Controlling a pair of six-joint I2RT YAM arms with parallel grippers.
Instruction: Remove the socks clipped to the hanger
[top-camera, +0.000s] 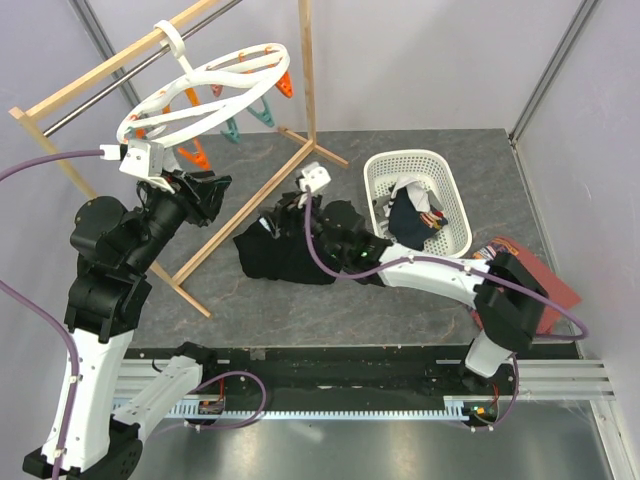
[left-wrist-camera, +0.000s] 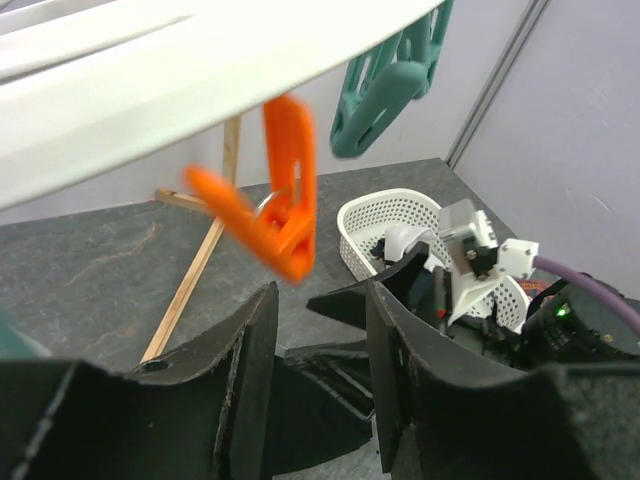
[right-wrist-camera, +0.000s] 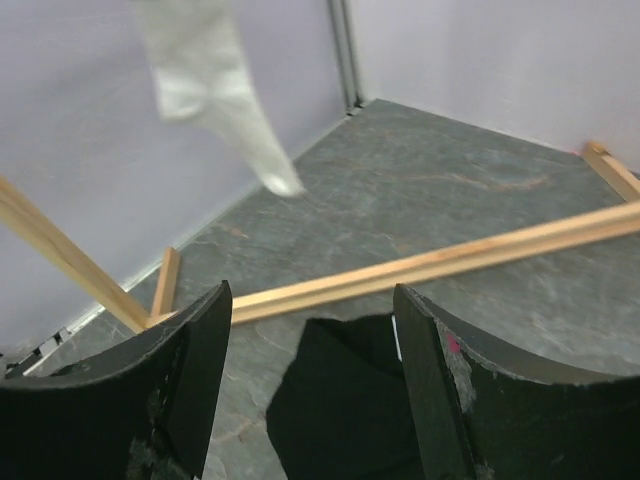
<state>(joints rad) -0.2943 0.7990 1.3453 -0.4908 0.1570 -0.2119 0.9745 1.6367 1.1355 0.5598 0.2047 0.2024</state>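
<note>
Left end effector (left-wrist-camera: 320, 310) is up under the hanger (top-camera: 205, 95), which hangs off the wooden rail (top-camera: 110, 62) over the far left corner of the counter (top-camera: 300, 310). Its fingers are partway apart with nothing between them. An orange peg (left-wrist-camera: 275, 205) dangles just above the gap, not touching, and a teal peg (left-wrist-camera: 385, 85) sits further along the ring.

Right end effector (right-wrist-camera: 310, 300) is spread wide and empty, well above the black garment (top-camera: 285, 255) in the middle of the counter. In its wrist view a pale sock (right-wrist-camera: 215, 90) hangs at the top left. It's blurry, and I can't tell what it's hanging from.

The white basket (top-camera: 410, 157) near the far right corner has a few small bits in it, white and dark. They're too small to call. There's a red-brown shirt (top-camera: 545, 275) at the right edge.
</note>
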